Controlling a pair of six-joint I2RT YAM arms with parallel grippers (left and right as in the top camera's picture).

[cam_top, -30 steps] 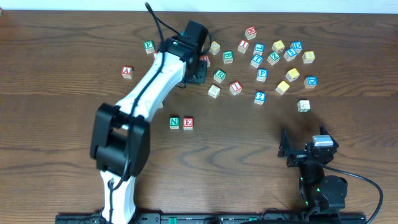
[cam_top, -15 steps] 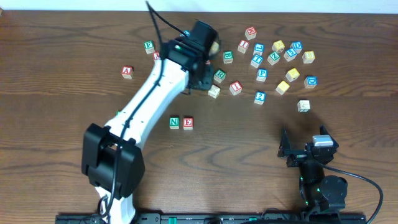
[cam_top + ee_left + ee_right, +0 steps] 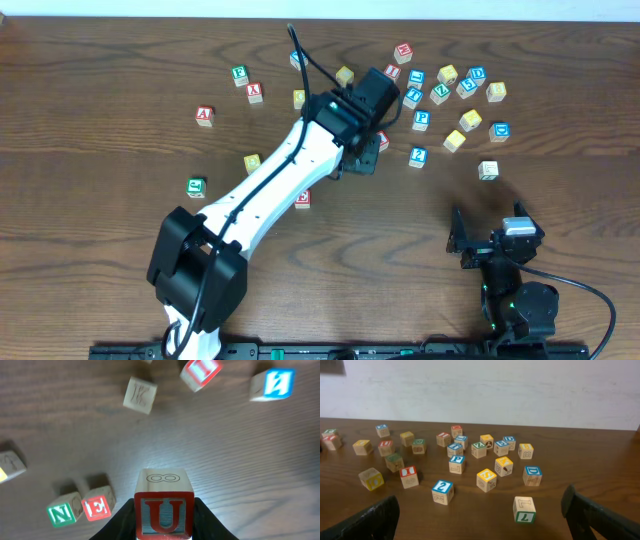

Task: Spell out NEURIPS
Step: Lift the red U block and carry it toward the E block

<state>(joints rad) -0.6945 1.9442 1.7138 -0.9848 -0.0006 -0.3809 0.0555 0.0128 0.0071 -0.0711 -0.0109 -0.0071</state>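
My left gripper is shut on the red U cube and holds it over the table's middle. In the left wrist view the green N cube and the red E cube stand side by side, left of the U. From overhead only the E shows; the arm hides the N and the green R. The red I cube sits right by the gripper. The blue P cube and a yellow-faced cube lie to the right. My right gripper is open and empty.
Several other letter cubes are scattered across the back right. A few lie at the left, such as a red A and a green one. A cube with a green 7 sits closest to my right gripper.
My left arm has swung right and toward the front from the back cluster, carrying the U cube. It now covers the N. The right arm has not moved.
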